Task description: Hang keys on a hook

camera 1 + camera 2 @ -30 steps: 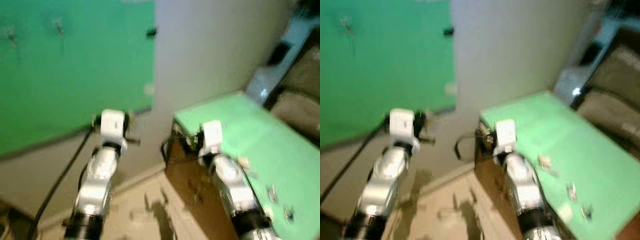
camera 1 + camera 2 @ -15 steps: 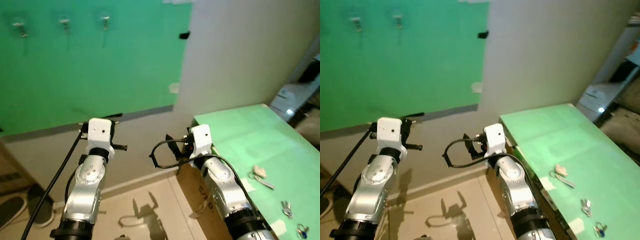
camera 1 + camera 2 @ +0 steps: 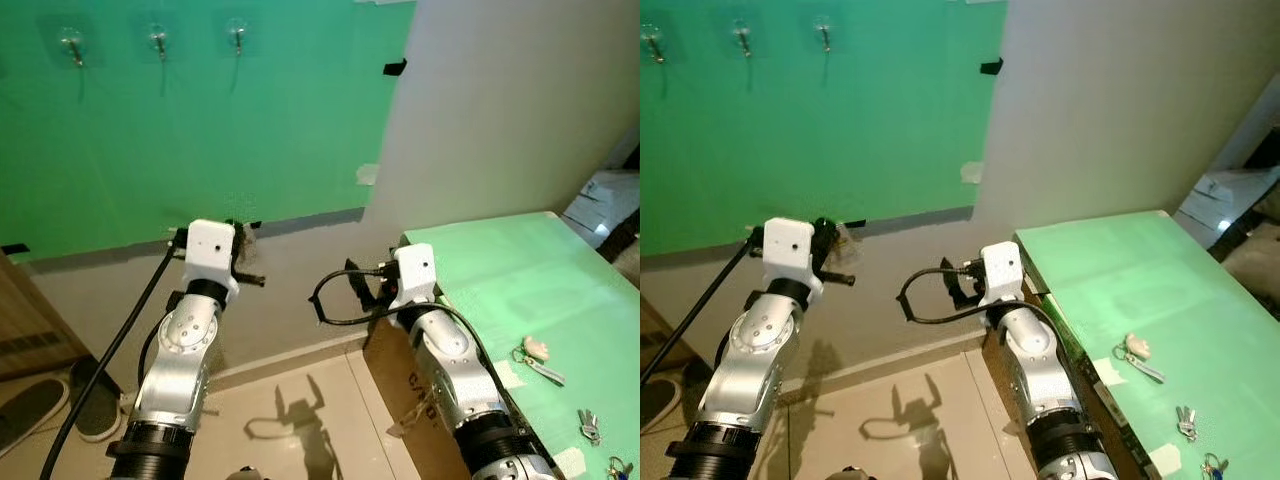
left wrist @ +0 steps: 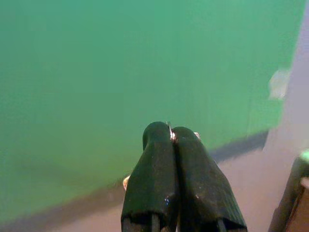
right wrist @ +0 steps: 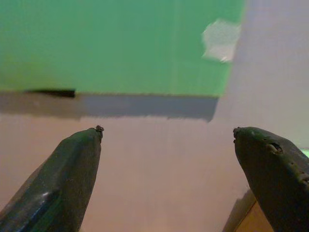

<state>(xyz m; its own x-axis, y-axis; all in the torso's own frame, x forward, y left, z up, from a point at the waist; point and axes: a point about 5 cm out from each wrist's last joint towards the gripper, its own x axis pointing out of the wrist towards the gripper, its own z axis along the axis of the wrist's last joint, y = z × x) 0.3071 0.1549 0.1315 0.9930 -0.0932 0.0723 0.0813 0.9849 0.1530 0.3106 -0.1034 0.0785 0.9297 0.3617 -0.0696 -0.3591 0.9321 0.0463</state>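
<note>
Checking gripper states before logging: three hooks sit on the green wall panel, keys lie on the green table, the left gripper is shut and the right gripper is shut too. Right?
Not quite. The right gripper is open: the right wrist view shows its two fingers far apart. The rest stands: three hooks, keys on the green table, left gripper shut.

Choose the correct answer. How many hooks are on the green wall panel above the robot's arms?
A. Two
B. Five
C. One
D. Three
D: three hooks hang in a row near the top of the green wall panel, the first hook, the second hook and the third hook.
</note>
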